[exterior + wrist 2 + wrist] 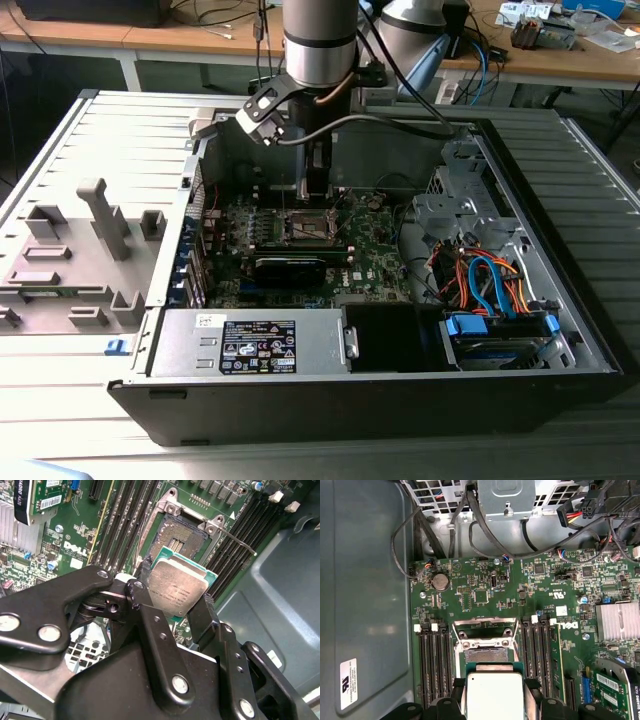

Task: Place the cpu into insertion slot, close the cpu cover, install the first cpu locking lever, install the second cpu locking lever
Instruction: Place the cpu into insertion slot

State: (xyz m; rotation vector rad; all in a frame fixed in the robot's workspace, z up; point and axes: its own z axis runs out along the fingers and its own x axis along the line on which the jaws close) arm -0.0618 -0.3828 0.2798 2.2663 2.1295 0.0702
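The cpu [177,587] — flat silvery square chip — hangs under the vertical grey arm [320,40], clamped by the black gripper [175,594]

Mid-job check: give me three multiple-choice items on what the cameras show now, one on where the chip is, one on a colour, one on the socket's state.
1. Where is the chip?
A) lying outside the case
B) held in the gripper
C) on the blue drive bay

2. What colour is the circuit board?
A) green
B) red
C) white

3. How is the socket?
A) closed over
B) filled by the chip
C) open, contacts bare

Answers:
1 B: the gripper clamps the chip's edges in the second wrist view.
2 A: the board is green all around the socket in both wrist views.
3 C: the brownish contact field lies uncovered beyond the held chip.
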